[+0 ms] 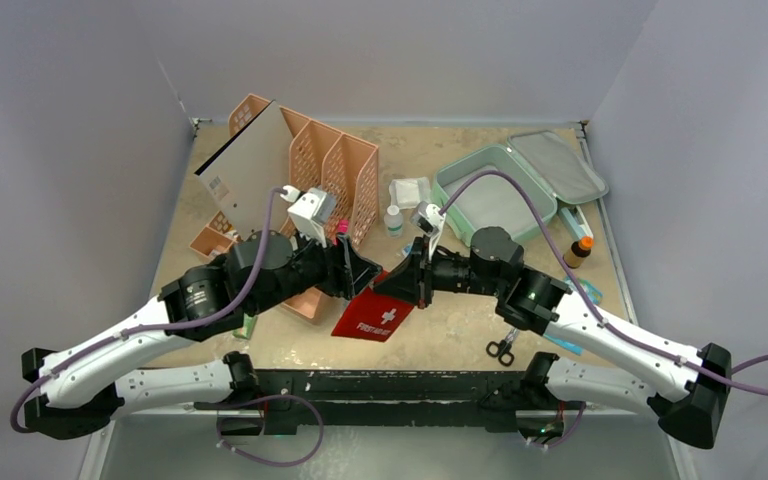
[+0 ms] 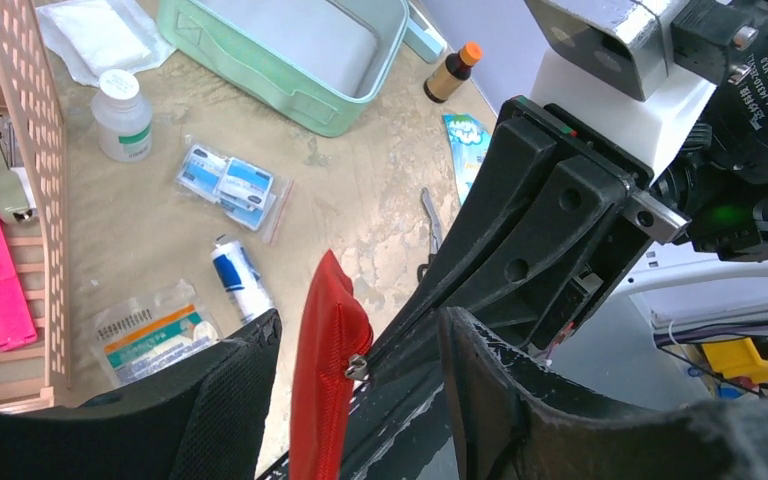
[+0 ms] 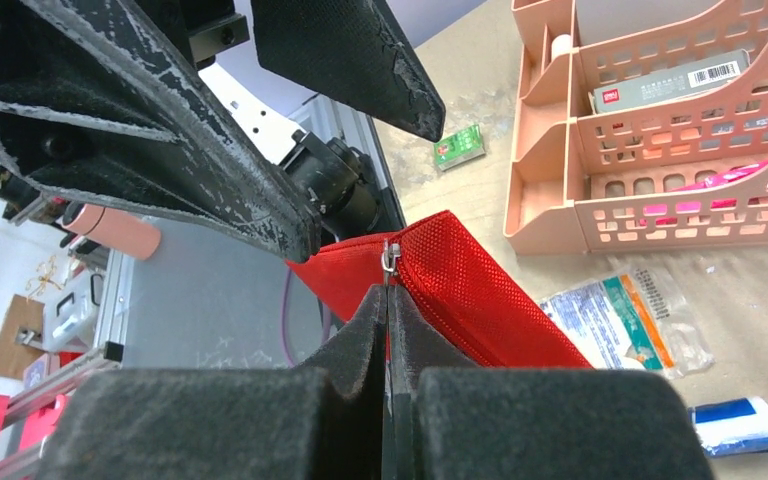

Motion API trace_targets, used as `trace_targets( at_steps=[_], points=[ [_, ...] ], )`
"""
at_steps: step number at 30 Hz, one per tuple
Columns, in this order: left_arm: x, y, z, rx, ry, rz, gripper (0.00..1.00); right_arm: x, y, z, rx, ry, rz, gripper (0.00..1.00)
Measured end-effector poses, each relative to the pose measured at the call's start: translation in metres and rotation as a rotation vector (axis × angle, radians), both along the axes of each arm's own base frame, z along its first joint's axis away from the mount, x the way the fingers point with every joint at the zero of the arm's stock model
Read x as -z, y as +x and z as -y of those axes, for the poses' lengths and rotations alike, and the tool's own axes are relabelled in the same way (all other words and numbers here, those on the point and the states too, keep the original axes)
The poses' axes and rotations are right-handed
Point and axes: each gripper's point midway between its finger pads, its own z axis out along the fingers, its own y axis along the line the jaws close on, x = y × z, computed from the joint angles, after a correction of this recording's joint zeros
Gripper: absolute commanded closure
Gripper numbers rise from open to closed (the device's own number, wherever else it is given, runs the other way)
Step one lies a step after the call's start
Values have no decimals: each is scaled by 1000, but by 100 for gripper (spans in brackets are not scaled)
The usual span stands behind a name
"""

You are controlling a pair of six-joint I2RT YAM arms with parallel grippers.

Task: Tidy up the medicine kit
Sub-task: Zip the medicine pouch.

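Zipper pull [image 3: 391, 257] of the red pouch [image 3: 470, 280] sits pinched in the right end effector [image 3: 387, 300], the left end effector [image 2: 355, 335] spread around the pouch.

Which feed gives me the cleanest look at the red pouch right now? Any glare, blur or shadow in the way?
Top view: even light and no glare, but the pouch is small, shaded and partly hidden. Left wrist view: the pouch is sharp but edge-on, and the left pincer is dark with little detail. Right wrist view: best, with the zipper pull crisp; the right pincer fills the foreground, dark.
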Motion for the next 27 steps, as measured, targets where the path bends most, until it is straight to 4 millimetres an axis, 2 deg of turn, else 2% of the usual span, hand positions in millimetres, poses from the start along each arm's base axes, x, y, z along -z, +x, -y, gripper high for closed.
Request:
trace_targets(
  at_steps=[5,14,15,18,20,21,27],
  points=[
    [3,2,1,-11,45,-21,46,0,1,-1,-2,-3,3,100],
    [25,8,3,-36,137,-62,53,-3,-2,-2,-20,5,9,100],
    [25,8,4,-33,137,-64,55,-4,-3,-2,-27,8,10,100],
    [22,5,9,-9,124,-67,72,-9,-5,-4,-43,26,19,100],
    [20,2,13,17,108,-71,88,-11,-6,-5,-53,36,22,100],
    [18,0,16,32,98,-71,99,-12,-6,-6,-56,39,20,100],
    [14,-9,23,109,88,-55,100,-15,-10,-7,-71,55,-11,100]
  ],
)
